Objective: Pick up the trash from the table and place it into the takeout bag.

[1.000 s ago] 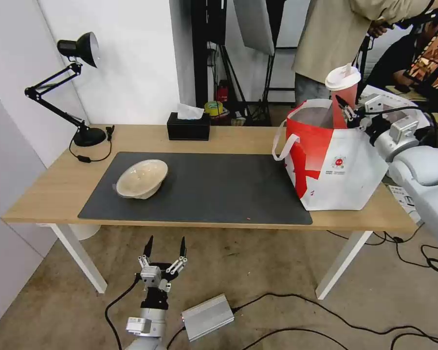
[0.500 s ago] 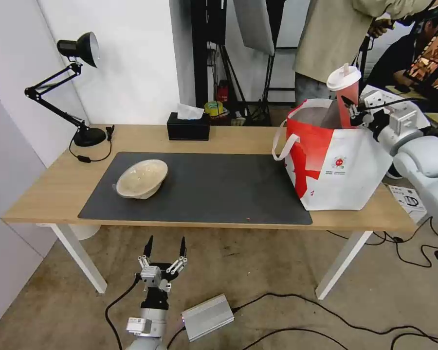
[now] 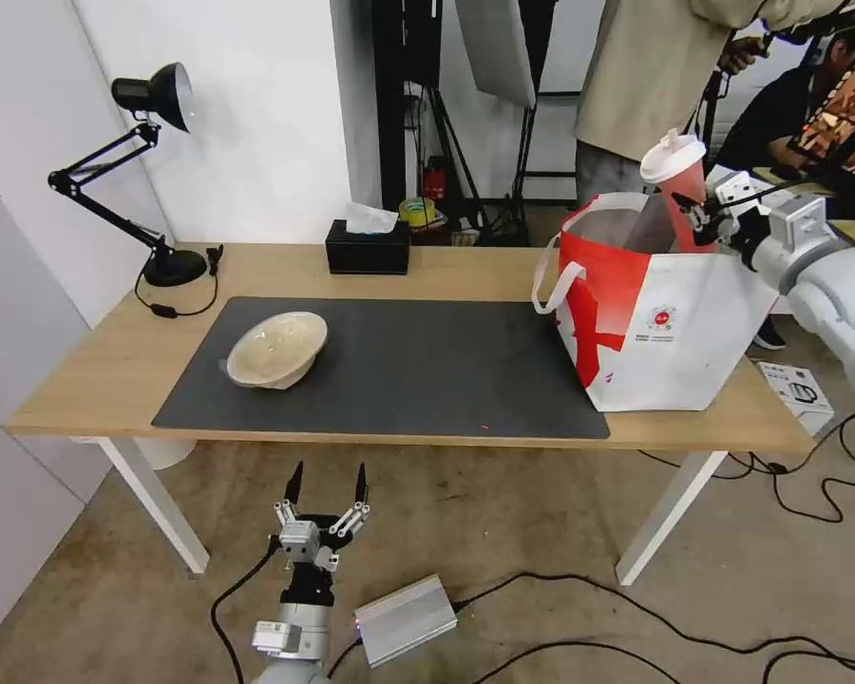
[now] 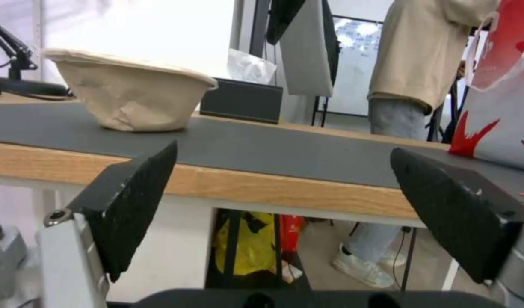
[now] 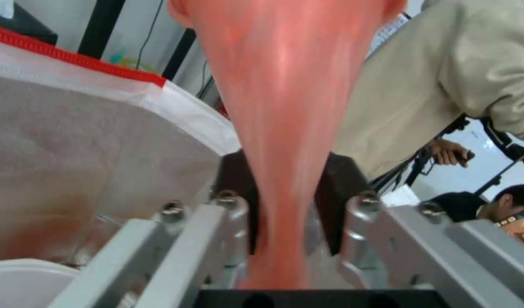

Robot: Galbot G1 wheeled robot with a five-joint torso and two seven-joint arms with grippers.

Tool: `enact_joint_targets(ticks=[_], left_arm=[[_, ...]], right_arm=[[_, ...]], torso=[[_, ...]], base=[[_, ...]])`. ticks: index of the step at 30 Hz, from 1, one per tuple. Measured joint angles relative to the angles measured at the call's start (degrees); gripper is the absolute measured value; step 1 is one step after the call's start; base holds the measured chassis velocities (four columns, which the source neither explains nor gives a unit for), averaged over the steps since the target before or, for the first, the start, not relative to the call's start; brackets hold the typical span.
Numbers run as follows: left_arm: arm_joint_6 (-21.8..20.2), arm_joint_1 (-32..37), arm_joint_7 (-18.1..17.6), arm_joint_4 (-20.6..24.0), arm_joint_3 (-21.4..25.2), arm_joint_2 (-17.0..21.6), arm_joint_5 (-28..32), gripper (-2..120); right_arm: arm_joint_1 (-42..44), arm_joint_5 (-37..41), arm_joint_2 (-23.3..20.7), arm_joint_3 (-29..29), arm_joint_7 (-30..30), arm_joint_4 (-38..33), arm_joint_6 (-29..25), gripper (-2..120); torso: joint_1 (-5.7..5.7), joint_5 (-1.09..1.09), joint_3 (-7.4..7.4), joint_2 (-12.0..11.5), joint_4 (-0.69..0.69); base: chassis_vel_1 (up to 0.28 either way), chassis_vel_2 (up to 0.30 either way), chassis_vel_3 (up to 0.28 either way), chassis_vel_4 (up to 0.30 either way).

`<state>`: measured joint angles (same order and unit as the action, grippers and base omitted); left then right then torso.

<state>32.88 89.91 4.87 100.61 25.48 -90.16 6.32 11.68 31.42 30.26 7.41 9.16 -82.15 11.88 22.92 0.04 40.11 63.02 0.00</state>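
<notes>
Right hand (image 3: 701,215) is pinching the cup (image 3: 679,185) over the bag (image 3: 674,323), seemingly just inside; left hand (image 3: 325,480) is held spread in front of the counter (image 3: 95,370).

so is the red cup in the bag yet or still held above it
Partly in: the right gripper holds the red cup, tilted, its base below the takeout bag rim.

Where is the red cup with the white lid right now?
In the head view the red drink cup is on the right, tilted over the open takeout bag, clamped in the right gripper.
</notes>
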Motion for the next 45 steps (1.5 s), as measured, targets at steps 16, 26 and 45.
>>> enact_joint_targets(ticks=[16, 26, 45], left_arm=[[0.14, 0.15, 0.16, 0.2, 0.17, -0.21, 0.03, 100], [0.2, 0.12, 0.18, 0.12, 0.18, -0.27, 0.09, 100], [0.23, 0.0, 0.21, 0.12, 0.06, -0.33, 0.13, 100]], right_arm=[[-3.0, 1.0, -0.78, 2.89, 0.12, -0.9, 1.27, 84], [-2.13, 0.85, -1.05, 2.52, 0.05, -1.39, 1.29, 100], [-2.79, -2.15, -2.87, 3.54, 7.15, -1.79, 1.68, 100]], torso=[[0.0, -0.02, 0.0, 0.0, 0.01], [0.0, -0.02, 0.0, 0.0, 0.01], [0.0, -0.04, 0.0, 0.0, 0.0]], base=[[0.0, 0.0, 0.0, 0.0], [0.0, 0.0, 0.0, 0.0], [0.0, 0.0, 0.0, 0.0]])
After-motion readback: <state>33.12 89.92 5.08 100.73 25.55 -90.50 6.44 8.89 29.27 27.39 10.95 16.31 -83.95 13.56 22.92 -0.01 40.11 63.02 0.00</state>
